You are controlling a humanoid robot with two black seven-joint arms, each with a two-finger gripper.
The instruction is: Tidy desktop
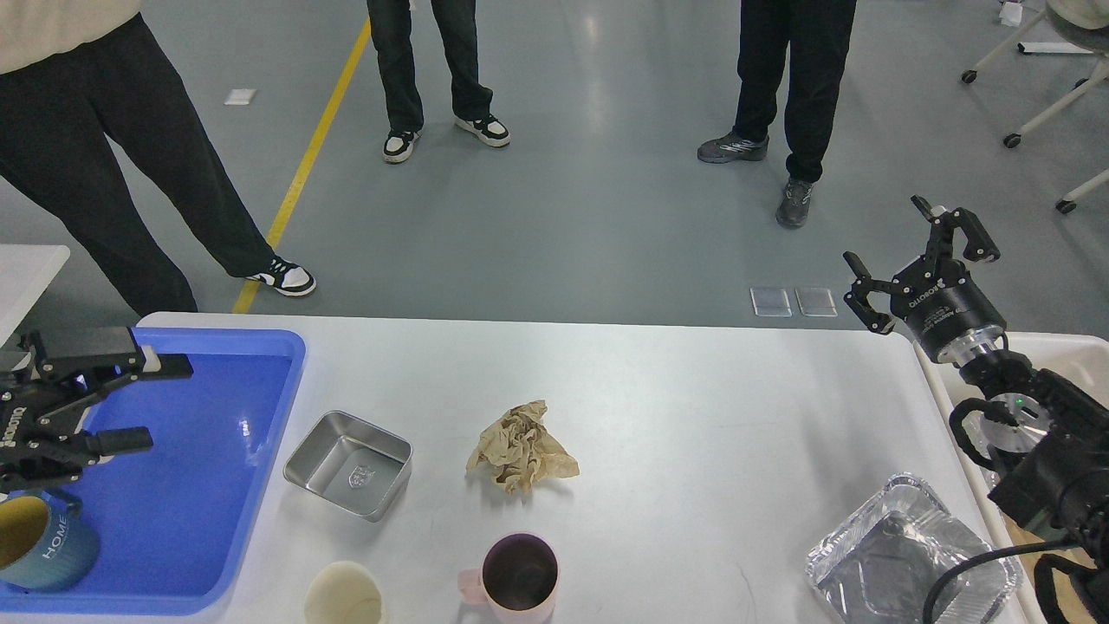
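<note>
The white desktop (658, 407) fills the lower frame, a surface on which a steel dish (348, 464) and crumpled paper (520, 446) are seen. Both the left gripper (147, 403) and right gripper (901, 251) are held with jaws spread, empty.

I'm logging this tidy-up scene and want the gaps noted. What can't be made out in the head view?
- Cream cup: base cut off by the bottom edge.
- Pink mug: base also cut off there; dark inside, contents unclear.
- Foil tray: near corner hidden by a black cable and my right arm.
- Blue mug: partly cut off by the left edge.
- Steel tray: emblem too small to read.
</note>
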